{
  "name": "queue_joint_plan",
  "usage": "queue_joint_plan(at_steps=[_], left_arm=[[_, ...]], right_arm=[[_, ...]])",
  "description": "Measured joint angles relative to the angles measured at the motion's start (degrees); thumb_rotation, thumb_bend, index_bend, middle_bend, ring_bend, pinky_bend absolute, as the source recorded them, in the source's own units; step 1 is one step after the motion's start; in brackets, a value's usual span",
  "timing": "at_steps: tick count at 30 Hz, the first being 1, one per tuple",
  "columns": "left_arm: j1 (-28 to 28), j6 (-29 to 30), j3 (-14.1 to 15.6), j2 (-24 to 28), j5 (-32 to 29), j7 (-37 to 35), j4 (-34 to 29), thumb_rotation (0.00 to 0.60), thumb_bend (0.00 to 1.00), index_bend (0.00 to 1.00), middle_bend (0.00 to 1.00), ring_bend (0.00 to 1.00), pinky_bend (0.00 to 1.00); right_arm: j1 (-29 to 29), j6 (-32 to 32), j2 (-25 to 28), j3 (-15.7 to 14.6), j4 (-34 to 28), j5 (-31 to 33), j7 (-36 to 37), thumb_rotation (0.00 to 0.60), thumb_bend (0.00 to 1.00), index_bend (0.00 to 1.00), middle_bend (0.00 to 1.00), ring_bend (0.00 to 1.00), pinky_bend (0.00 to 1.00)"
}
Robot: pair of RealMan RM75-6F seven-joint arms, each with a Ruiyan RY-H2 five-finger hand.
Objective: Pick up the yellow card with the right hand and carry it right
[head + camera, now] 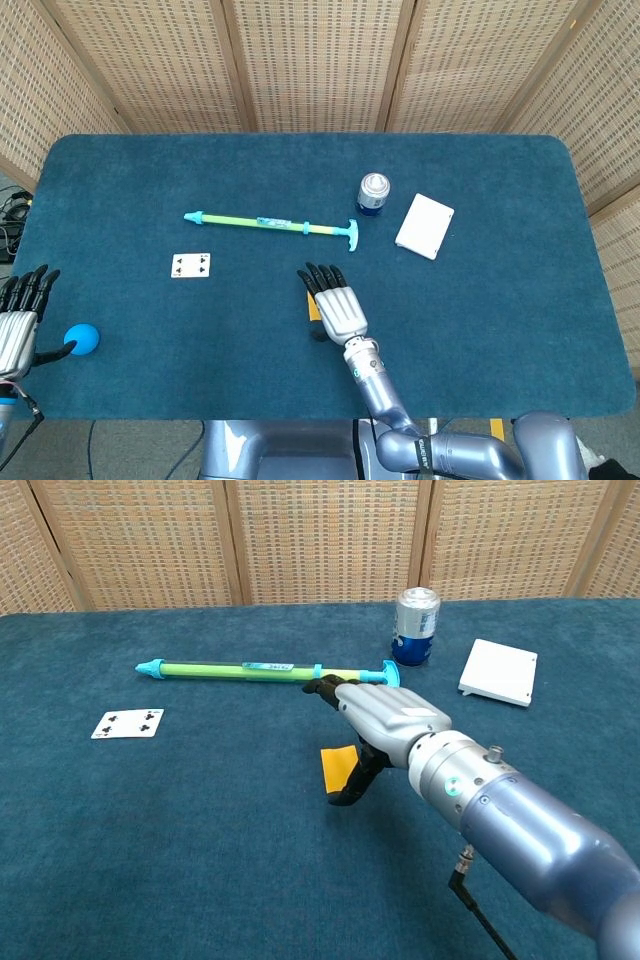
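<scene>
Chest view shows the right hand (385, 715), fingers spread and holding nothing, poised over the flat yellow card (336, 767) lying partly beneath it; next it likely must pinch the card.

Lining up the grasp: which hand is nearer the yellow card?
Right. The right hand is over the yellow card, covering part of it. The left hand is at the table's far left edge by the blue ball.
</scene>
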Motion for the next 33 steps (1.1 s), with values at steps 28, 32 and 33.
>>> queue_joint_plan(at_steps=[28, 32, 33], left_arm=[[-0.2, -0.8, 0.3, 0.4, -0.5, -1.1, -0.2, 0.600, 0.17, 0.00, 0.00, 0.00, 0.00], [-0.2, -0.9, 0.5, 0.3, -0.3, -0.7, -0.3, 0.600, 0.17, 0.00, 0.00, 0.00, 0.00], [-0.3, -0.9, 0.5, 0.3, -0.2, -0.7, -0.3, 0.600, 0.17, 0.00, 0.00, 0.00, 0.00]], right_arm=[[3.1, -3.6, -4.1, 2.5, 12.2, 3.1, 1.1, 0.600, 0.35, 0.04, 0.00, 0.00, 0.00], [3.4, -3.7, -4.4, 2.7, 13.4, 2.6, 2.3, 0.600, 0.48, 0.05, 0.00, 0.00, 0.00], [3.4, -3.7, -4.4, 2.7, 13.5, 2.4, 2.6, 0.600, 0.51, 0.06, 0.00, 0.00, 0.00]])
